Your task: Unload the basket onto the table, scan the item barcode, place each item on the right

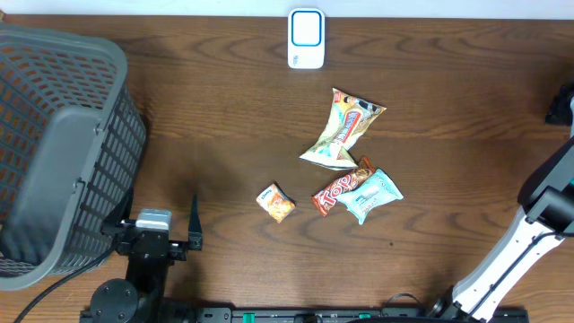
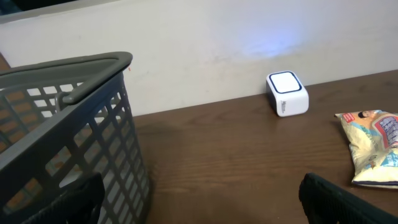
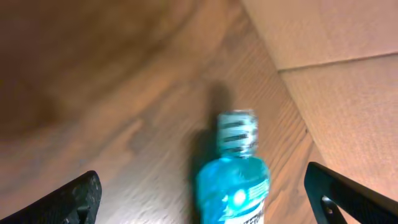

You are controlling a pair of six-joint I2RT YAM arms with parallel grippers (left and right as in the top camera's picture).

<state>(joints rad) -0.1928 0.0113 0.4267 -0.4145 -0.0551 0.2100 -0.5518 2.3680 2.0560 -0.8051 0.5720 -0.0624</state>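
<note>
A white scanner [image 1: 306,39] with a blue-lit face stands at the table's far edge, and it also shows in the left wrist view as the scanner [image 2: 287,93]. A blue liquid bottle [image 3: 235,186] with a ribbed clear cap appears, blurred, on the wood in the right wrist view. My right gripper [image 3: 208,200] is open, its fingers well clear of the bottle on both sides. My left gripper [image 1: 154,222] rests at the front left beside the basket. In its own view the left gripper [image 2: 202,202] is open around nothing.
A grey mesh basket [image 1: 54,135] fills the left side. Snack packets lie mid-table: a cream bag [image 1: 343,130], a red bar [image 1: 341,188], a light blue pack [image 1: 369,196] and a small orange pack [image 1: 276,203]. A cardboard surface [image 3: 336,74] borders the bottle's right.
</note>
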